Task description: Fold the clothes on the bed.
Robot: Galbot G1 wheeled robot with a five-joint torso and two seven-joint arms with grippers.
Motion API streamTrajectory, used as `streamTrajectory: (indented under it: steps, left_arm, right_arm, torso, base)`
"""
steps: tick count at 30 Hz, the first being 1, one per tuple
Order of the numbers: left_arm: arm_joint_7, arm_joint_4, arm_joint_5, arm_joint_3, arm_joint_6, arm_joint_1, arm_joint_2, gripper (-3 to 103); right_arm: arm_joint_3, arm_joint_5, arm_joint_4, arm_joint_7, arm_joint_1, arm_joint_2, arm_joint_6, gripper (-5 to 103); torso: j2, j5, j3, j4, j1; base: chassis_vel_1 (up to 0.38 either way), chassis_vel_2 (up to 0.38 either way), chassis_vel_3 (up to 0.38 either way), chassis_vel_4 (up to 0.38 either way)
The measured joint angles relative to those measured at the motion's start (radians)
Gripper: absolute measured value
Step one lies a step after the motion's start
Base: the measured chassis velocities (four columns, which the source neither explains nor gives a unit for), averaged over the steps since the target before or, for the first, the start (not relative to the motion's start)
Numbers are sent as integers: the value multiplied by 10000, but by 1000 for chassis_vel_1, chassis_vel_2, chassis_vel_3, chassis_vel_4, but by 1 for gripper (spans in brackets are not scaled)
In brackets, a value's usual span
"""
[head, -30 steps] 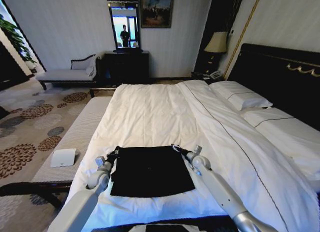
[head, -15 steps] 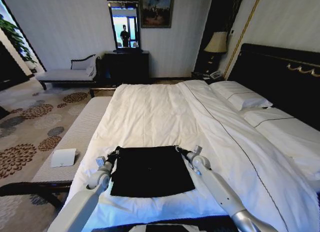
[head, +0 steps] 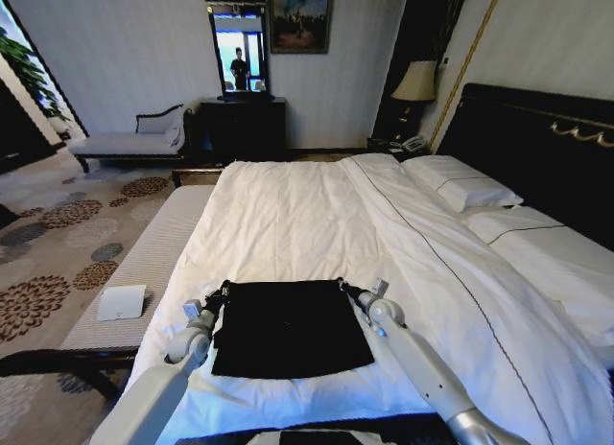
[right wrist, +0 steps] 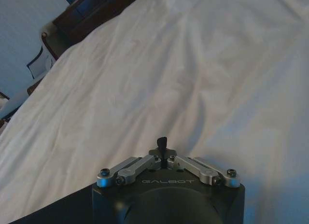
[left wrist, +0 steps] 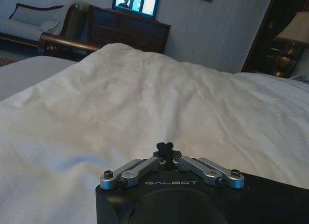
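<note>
The clothes (head: pixel 288 328) are a black shirt lying flat as a rough rectangle on the white bed (head: pixel 288 215), close to its near edge. My left gripper (head: pixel 217 293) sits at the shirt's far left corner, and my right gripper (head: pixel 345 288) at its far right corner. Seen from the left wrist, the left gripper (left wrist: pixel 165 149) is shut with a small bunch of black fabric at its tips. The right gripper (right wrist: pixel 162 144) is likewise shut on a sliver of black cloth, with white duvet (right wrist: pixel 193 64) stretching beyond it.
A pale bench (head: pixel 144 263) runs along the bed's left side and carries a white box (head: pixel 122 302). Pillows (head: pixel 460 188) and the dark headboard (head: pixel 537 148) are at the right. A dresser with mirror (head: pixel 242 124), a chaise (head: pixel 129 138) and a lamp (head: pixel 415 81) stand far back.
My right gripper has closed on the shirt's far right corner. The left gripper has stayed put.
</note>
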Motion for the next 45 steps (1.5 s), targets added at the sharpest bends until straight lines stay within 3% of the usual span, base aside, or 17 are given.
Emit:
streamTrajectory:
  steps: [17,25,45]
  left_arm:
    - [-688,-2863,-822,-846,-49,481,889,0]
    - [-946,-4090,-1104,-1388,6,834,1328,0]
    - [-1260,-5434,-1494,-2254,151,1492,1666,0]
  right_arm:
    - [728,818,3447,810,-468,-900,21,1]
    - [1134,1813,4852,1412,-651,-1302,-126,1]
    - [1797,2178,6684,1835,-1102,-1631,-246,1]
  torso:
    - [0,0,0,0,0]
    - [0,0,-1,0,-1]
    - [0,-1,0,0,0]
  base:
    - [0,0,0,0]
    - [0,0,0,0]
    - [0,0,0,0]
